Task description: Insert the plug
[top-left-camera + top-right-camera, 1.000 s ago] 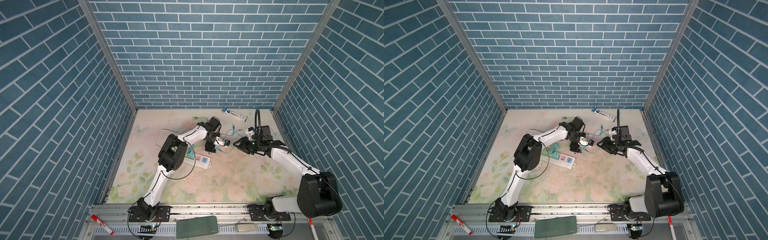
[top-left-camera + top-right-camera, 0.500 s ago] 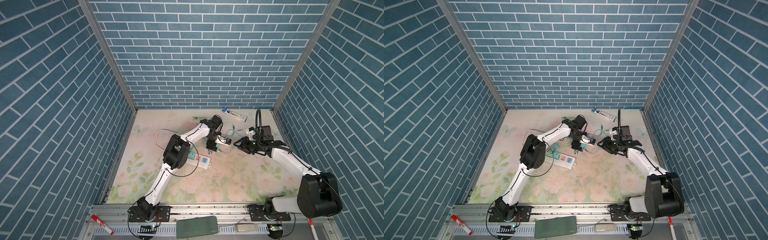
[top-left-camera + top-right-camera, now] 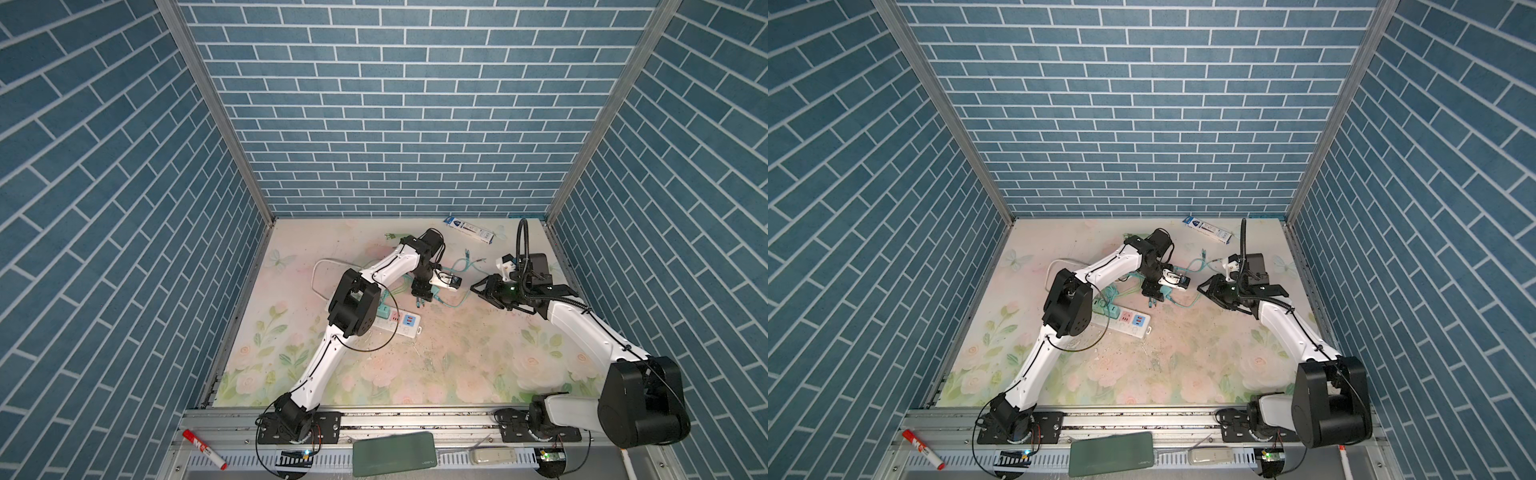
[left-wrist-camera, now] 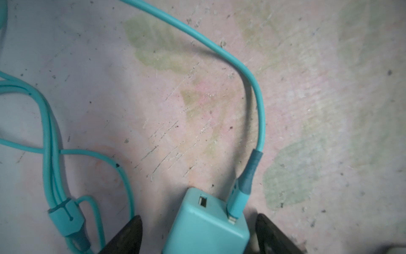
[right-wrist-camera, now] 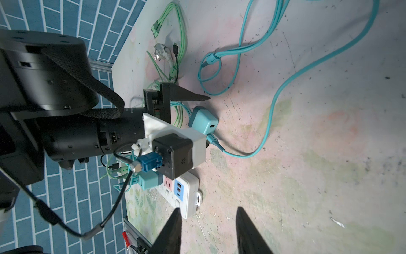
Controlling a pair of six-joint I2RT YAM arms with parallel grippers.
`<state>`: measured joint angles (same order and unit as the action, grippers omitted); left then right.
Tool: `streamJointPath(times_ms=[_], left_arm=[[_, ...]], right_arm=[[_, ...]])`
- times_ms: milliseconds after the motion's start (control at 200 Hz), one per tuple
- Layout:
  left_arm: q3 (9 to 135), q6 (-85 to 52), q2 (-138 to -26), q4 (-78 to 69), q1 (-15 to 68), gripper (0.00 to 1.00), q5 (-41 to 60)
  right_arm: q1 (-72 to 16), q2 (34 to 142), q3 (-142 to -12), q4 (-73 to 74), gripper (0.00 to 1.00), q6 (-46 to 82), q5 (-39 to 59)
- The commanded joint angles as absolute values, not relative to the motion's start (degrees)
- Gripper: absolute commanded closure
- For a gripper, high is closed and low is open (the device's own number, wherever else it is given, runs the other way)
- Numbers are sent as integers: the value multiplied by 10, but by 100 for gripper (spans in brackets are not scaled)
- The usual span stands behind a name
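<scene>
On the worktop (image 3: 457,374), between its centre and left edge, the white strip (image 3: 405,324) lies flat with a teal charger (image 5: 149,180) seated in one end. Just beyond it the left gripper (image 4: 197,216) points down, jaws spread either side of the plug (image 4: 206,224), a teal cube with its cable (image 4: 259,110) attached; neither jaw visibly presses it. Toward the right edge the right gripper (image 5: 208,210) hovers, jaws apart and empty. A box (image 3: 469,230) lies by the far edge.
</scene>
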<state>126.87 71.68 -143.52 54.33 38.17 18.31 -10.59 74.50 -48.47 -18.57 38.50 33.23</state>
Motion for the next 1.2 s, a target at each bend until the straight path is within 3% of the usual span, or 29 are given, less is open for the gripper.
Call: streamJointPath(times_ms=[0, 575, 970, 1195], left_arm=[[1241, 737, -1443, 565, 374, 19, 162], [1239, 741, -1453, 548, 370, 20, 184], [1243, 733, -1458, 542, 374, 31, 187], [1251, 726, -1463, 545, 380, 48, 186]], right_arm=[[-103, 734, -473, -181, 59, 380, 331], [-103, 726, -466, -176, 59, 392, 325], [-103, 718, -456, -175, 59, 391, 326], [-103, 724, -438, -164, 59, 388, 343]])
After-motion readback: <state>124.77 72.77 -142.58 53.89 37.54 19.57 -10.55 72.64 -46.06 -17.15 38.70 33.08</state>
